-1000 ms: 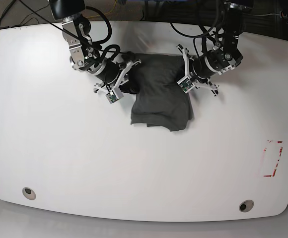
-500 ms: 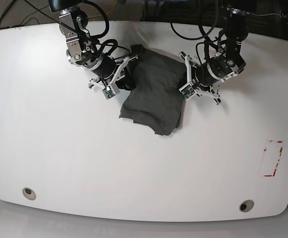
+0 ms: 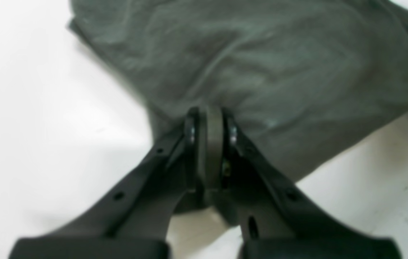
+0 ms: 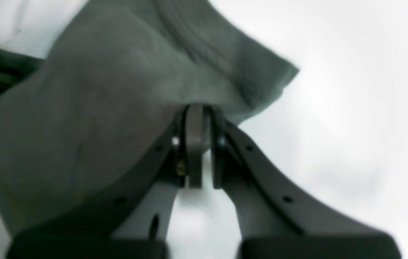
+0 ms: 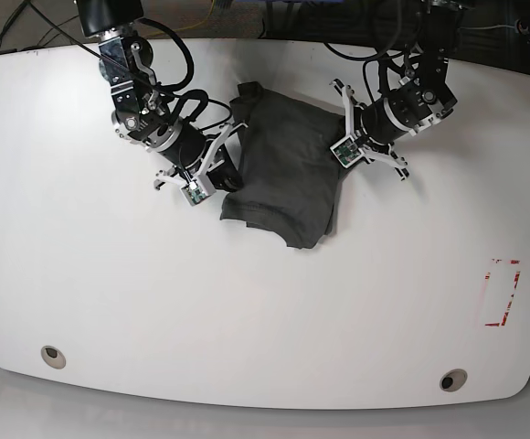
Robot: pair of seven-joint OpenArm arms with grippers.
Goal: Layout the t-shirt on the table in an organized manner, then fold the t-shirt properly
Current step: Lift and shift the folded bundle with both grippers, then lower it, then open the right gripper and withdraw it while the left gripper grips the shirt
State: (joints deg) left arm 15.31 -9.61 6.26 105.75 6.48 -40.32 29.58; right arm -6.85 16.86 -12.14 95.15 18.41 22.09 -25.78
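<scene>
White glossy table (image 5: 247, 311), rounded edges; grommets at 7 (image 5: 53, 356) & 5 o'clock (image 5: 453, 379), red tape mark (image 5: 502, 293) at 4. Dark cables beyond far edge. T-shirt (image 5: 288, 178), charcoal, bunched near 12 o'clock; long axis runs approx 12 to 6, hem end twd 6. Left gripper (image 5: 342, 139) pinched tight on shirt's 3 o'clock edge, right gripper (image 5: 232, 154) clamped on its 9 o'clock edge.

The table (image 5: 265, 302) was white and glossy; the t-shirt (image 5: 283, 187) lay crumpled at its far centre; a red tape rectangle (image 5: 502, 293) sat right; two grommets (image 5: 53, 356) near its front edge.
</scene>
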